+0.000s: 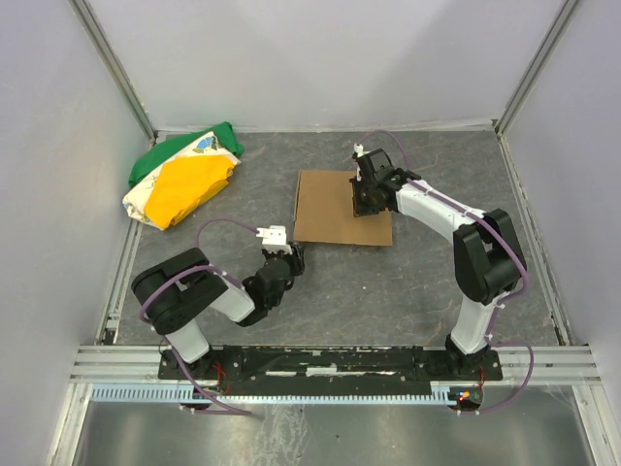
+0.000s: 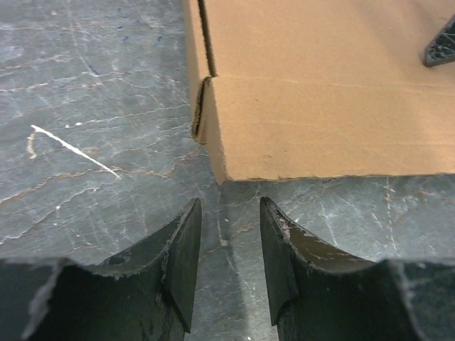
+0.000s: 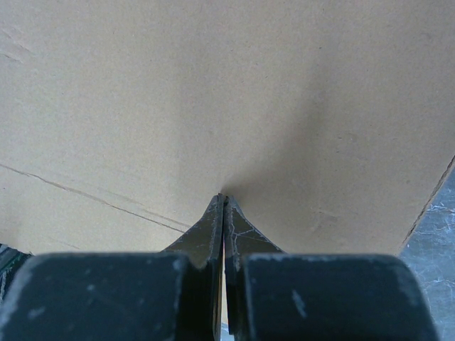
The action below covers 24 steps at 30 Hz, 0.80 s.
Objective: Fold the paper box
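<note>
The paper box [image 1: 330, 209] is a flat brown cardboard piece lying in the middle of the grey table. My right gripper [image 1: 366, 201] is shut, its tips pressing down on the box's top surface [image 3: 213, 106] near its right side; the closed tips [image 3: 225, 199] touch the cardboard with nothing between them. My left gripper [image 1: 294, 257] hovers low just in front of the box's near left corner [image 2: 220, 174]. It is open, with only bare table between its fingers [image 2: 181, 249]. A folded side flap [image 2: 200, 114] shows along the box's left edge.
A green, yellow and white cloth bundle [image 1: 184, 180] lies at the back left of the table. Grey walls enclose the table on three sides. A metal rail [image 1: 320, 361] runs along the near edge by the arm bases.
</note>
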Each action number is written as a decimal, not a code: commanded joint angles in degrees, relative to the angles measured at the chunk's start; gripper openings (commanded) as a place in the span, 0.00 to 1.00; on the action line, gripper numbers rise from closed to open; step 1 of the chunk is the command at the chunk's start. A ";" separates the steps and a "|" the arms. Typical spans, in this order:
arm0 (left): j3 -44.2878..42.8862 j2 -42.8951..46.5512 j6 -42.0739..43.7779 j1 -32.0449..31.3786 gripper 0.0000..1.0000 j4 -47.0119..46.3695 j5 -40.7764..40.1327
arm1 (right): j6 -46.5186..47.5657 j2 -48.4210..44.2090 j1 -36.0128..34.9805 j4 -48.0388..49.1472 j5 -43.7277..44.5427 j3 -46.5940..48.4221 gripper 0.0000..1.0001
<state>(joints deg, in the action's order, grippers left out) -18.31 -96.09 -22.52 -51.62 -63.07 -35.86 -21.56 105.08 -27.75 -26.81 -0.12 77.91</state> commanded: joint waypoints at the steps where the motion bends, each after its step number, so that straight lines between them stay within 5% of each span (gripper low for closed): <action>1: -1.94 0.05 3.54 -0.27 0.45 0.62 -7.94 | 0.90 0.86 -0.37 -0.53 -0.50 2.52 0.02; 8: -2.17 1.16 8.16 -0.30 0.45 1.65 -13.48 | 0.91 1.21 -0.31 -0.44 -0.67 2.59 0.02; 24: -1.34 0.92 5.35 -0.27 0.48 0.72 -8.63 | 1.13 1.23 -0.23 -0.67 -0.67 2.70 0.02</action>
<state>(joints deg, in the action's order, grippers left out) -19.16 -95.96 -17.63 -51.62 -59.94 -44.49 -21.52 105.93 -27.75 -27.16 -0.45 78.52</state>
